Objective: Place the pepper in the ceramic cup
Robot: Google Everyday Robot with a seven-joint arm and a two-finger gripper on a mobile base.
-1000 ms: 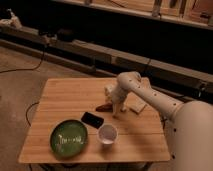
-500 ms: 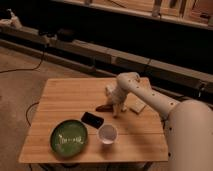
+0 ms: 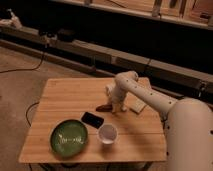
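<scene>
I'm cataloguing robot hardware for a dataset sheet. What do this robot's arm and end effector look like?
The arm is off-white, built of smooth rounded tubular segments with a bulbous joint, growing from a bulky white body. No cables show on it, but small dark dots run along it. The end effector, the same pale colour, is low over the table beside the pepper.

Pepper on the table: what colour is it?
The pepper is dark red, shown in the camera view; the tool is low beside it.
</scene>
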